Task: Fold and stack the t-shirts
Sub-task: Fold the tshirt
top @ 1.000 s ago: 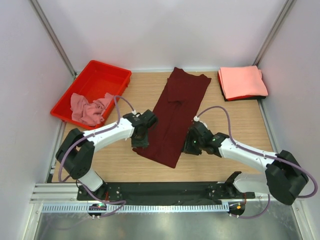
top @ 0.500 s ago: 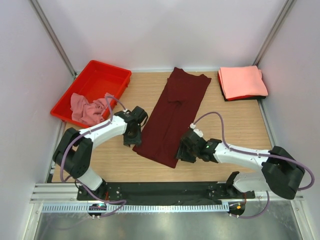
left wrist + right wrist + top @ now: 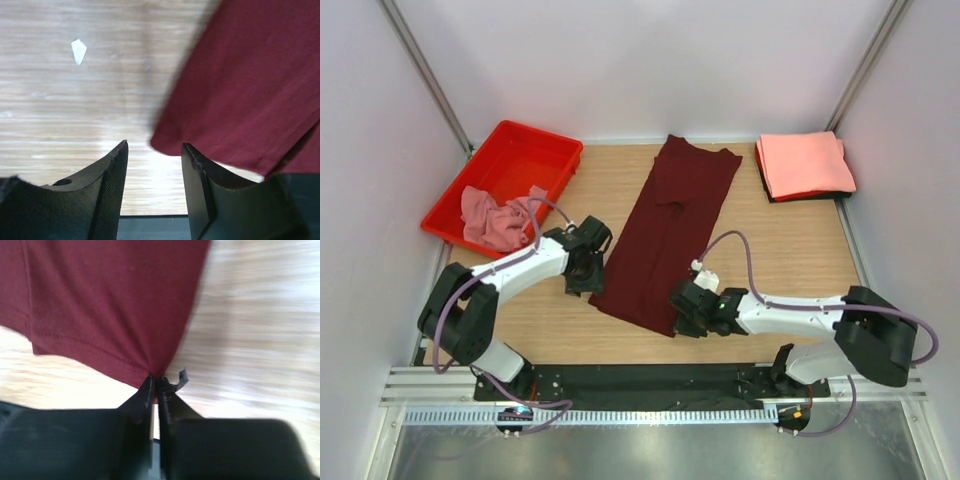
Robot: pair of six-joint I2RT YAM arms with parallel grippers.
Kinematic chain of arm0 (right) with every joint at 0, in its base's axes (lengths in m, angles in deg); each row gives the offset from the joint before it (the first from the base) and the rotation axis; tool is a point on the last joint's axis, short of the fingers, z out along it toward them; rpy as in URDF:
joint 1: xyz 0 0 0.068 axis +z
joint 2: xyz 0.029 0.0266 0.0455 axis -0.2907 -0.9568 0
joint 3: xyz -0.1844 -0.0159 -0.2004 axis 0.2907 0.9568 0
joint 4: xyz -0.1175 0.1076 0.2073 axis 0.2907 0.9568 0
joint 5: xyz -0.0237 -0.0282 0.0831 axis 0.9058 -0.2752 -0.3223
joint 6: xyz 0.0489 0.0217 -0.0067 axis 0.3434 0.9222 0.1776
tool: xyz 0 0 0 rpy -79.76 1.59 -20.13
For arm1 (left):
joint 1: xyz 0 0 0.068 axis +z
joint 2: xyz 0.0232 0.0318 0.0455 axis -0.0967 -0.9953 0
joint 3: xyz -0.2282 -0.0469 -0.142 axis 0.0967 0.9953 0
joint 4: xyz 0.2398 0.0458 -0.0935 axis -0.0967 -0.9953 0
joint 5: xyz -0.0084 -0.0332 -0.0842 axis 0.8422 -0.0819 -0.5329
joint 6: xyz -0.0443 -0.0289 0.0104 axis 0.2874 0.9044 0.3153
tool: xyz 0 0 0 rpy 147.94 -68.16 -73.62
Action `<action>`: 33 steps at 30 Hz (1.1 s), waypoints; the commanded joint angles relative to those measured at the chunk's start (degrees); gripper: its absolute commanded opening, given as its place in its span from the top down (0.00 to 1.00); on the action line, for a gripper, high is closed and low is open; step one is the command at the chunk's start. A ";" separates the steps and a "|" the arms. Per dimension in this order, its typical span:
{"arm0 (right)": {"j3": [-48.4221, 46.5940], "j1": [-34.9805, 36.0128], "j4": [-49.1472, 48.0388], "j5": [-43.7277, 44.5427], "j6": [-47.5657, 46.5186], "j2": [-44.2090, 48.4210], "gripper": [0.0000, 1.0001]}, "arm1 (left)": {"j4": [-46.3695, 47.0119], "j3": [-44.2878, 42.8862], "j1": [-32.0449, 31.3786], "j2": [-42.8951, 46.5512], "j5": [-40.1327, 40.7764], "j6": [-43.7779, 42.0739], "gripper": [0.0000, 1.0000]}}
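The dark maroon t-shirt [image 3: 668,230] is laid out as a long, narrow strip on the wooden table [image 3: 800,250]. It runs from the upper centre of the top view down towards the lower centre.

Its lower left corner lies just beside the left gripper [image 3: 588,270]. In the left wrist view that corner is seen just above the gap between the fingers [image 3: 107,175]. The fingers are held apart, with only bare wood between them, and no cloth is pinched.

The shirt's lower right corner is met by the right gripper [image 3: 682,312]. In the right wrist view the jaws are seen pressed together on the stitched hem at that corner, and the cloth is drawn to a point where it is clamped.

A red tray [image 3: 515,165] is set at an angle in the upper left of the top view. A crumpled dusty-pink t-shirt [image 3: 492,217] is bunched at its lower end, and the rest of the tray floor is bare.

In the upper right, well apart from both grippers, a folded salmon-pink t-shirt [image 3: 805,163] is stacked on a darker red layer. Only the left and lower edges of that layer can be seen.
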 commanded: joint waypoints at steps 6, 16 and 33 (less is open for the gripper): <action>6.68 0.29 18.74 8.21 -0.20 16.48 0.99 | 7.17 7.31 0.16 9.35 -11.08 2.02 0.50; 9.68 0.20 24.19 7.33 2.53 26.87 0.99 | 21.24 12.42 -1.51 4.45 -24.01 4.92 0.50; 9.94 0.29 23.84 7.07 2.09 25.64 0.99 | 24.32 17.78 -4.24 5.14 -25.16 8.87 0.52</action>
